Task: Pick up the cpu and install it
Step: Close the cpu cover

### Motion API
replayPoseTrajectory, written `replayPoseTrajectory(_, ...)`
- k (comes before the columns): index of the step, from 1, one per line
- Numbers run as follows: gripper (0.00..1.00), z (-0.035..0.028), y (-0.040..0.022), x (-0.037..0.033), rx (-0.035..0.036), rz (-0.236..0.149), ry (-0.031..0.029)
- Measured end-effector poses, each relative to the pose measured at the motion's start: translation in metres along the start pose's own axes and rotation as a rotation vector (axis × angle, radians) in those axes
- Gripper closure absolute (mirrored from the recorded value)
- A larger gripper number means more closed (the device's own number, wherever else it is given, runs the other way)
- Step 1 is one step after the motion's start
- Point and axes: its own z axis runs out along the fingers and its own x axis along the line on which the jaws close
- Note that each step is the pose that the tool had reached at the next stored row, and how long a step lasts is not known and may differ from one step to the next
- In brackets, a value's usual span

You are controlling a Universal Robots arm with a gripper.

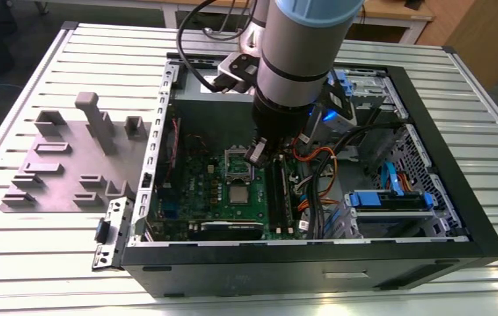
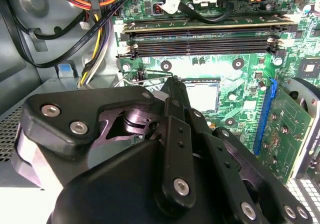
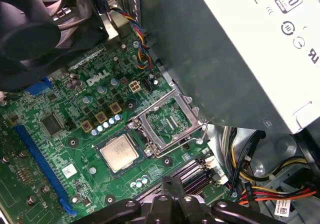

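Observation:
The cpu [image 1: 238,193] is a small silver-grey square lying flat in its socket on the green motherboard [image 1: 205,191] inside the open computer case. In the first wrist view the cpu [image 3: 119,152] sits beside the silver bracket frame [image 3: 167,123], which is flipped open. My gripper [image 1: 256,155] hangs just above the board at the bracket's edge, a little beyond the cpu. Its fingers are shut and hold nothing. In the second wrist view the gripper [image 2: 172,84] covers one side of the cpu [image 2: 204,96]. The tip of the gripper [image 3: 172,183] is next to the memory slots.
The memory slots [image 2: 200,41] and bundles of cables [image 1: 315,178] run beside the socket. A power supply box [image 3: 235,49] and a black fan [image 3: 30,34] stand close over the board. A grey fixture plate with upright blocks [image 1: 73,164] lies at the exterior view's left.

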Motion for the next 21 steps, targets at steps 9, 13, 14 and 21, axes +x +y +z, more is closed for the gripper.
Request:
replayPoseTrajectory(9,0.89,0.0026,-0.0002,-0.0022,-0.006,-0.061,0.0008)
replayPoseTrajectory(13,0.89,0.0058,0.001,-0.005,-0.0102,-0.067,-0.0046)
replayPoseTrajectory(14,0.89,0.0068,0.0016,-0.0059,-0.0117,-0.068,-0.0069)
replayPoseTrajectory(21,0.89,0.0109,0.0018,-0.0068,-0.04,-0.095,-0.0468)
